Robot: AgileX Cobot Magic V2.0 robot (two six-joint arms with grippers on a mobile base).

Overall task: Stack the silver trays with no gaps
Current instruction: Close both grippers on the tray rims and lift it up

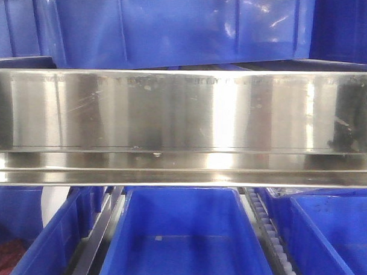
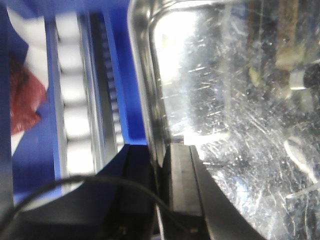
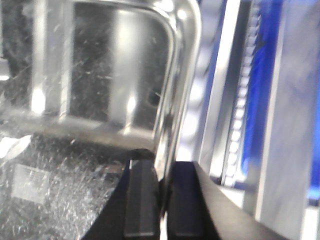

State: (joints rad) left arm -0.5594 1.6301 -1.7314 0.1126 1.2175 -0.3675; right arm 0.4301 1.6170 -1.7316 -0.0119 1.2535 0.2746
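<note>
My left end effector (image 2: 159,160) is clamped on the rim of a silver tray (image 2: 230,100), with the pan spreading to its right and a blue bin (image 2: 127,75) just to its left. My right end effector (image 3: 161,170) pinches a rim too, pan to its left. Given the blur, it is probably the same tray.

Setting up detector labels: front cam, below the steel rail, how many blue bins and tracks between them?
Blue bins: 3
Tracks between bins: 2
Total: 5
</note>
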